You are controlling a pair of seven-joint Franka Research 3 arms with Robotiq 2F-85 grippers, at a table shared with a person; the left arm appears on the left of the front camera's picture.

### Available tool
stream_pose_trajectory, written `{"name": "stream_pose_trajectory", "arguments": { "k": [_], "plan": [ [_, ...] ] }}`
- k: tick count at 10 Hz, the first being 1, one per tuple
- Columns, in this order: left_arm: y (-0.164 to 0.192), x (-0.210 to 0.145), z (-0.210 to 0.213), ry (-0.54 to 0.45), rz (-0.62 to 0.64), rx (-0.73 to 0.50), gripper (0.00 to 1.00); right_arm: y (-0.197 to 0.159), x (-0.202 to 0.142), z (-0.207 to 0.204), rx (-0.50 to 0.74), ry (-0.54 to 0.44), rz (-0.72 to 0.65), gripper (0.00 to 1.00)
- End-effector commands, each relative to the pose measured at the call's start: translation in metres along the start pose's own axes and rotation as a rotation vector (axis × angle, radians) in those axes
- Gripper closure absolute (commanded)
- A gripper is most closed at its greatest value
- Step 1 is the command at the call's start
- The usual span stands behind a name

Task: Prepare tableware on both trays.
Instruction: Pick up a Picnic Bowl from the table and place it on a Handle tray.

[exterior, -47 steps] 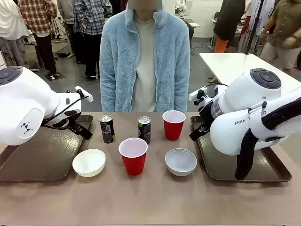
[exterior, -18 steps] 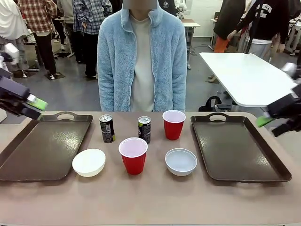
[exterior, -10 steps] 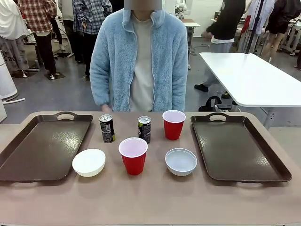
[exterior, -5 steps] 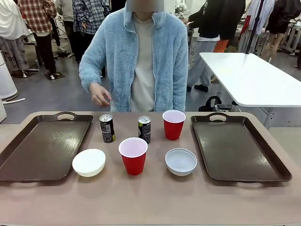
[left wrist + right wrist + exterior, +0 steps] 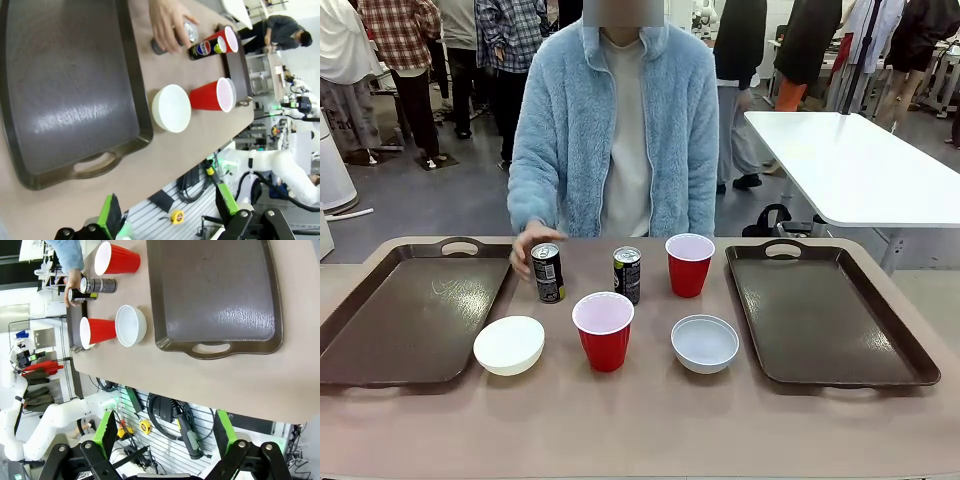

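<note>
Two dark brown trays lie bare, the left tray point(image 5: 410, 315) and the right tray point(image 5: 825, 310). Between them stand two dark cans point(image 5: 548, 272) point(image 5: 627, 274), two red cups point(image 5: 689, 264) point(image 5: 604, 330), a cream bowl point(image 5: 509, 345) and a pale grey bowl point(image 5: 705, 343). The person's hand point(image 5: 525, 248) wraps the left can. My left gripper point(image 5: 167, 210) hangs open, high off the near end of the left tray point(image 5: 65, 90). High off the near end of the right tray point(image 5: 215, 290), my right gripper point(image 5: 165, 435) is open too, holding nothing.
The person in a pale blue fleece point(image 5: 615, 120) stands at the table's far edge. A white table point(image 5: 840, 160) and other people are behind. The near strip of tabletop point(image 5: 640, 430) is bare.
Both arms have pulled back out of the front view. The person's hand has come down from waist height onto the left can. The tableware has not moved.
</note>
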State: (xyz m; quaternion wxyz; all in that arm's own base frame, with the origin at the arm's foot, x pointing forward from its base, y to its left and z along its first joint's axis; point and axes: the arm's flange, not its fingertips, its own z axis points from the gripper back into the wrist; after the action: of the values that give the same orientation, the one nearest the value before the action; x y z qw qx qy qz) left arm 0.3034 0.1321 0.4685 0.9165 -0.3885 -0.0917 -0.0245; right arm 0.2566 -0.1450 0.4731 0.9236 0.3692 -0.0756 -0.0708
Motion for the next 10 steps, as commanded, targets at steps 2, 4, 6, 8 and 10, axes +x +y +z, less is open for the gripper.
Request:
{"name": "stream_pose_trajectory", "arguments": {
  "k": [2,4,6,8,10],
  "plan": [
    [0.001,-0.001,0.001,-0.002,-0.001,-0.006,0.00,0.046,0.028,-0.010,-0.145,0.050,-0.011,0.00],
    [0.001,-0.001,0.001,-0.002,-0.001,-0.006,0.00,0.116,0.051,-0.029,-0.379,0.154,0.008,0.00],
    [0.001,-0.001,0.001,-0.002,-0.001,-0.006,0.00,0.192,0.065,-0.061,-0.595,0.186,0.044,0.00],
    [0.001,-0.001,0.001,-0.002,-0.001,-0.006,0.00,0.236,0.076,-0.129,-0.753,0.231,0.053,0.00],
    [0.001,-0.001,0.001,-0.002,-0.001,-0.006,0.00,0.245,0.086,-0.208,-0.783,0.305,0.041,0.00]
  ]
}}
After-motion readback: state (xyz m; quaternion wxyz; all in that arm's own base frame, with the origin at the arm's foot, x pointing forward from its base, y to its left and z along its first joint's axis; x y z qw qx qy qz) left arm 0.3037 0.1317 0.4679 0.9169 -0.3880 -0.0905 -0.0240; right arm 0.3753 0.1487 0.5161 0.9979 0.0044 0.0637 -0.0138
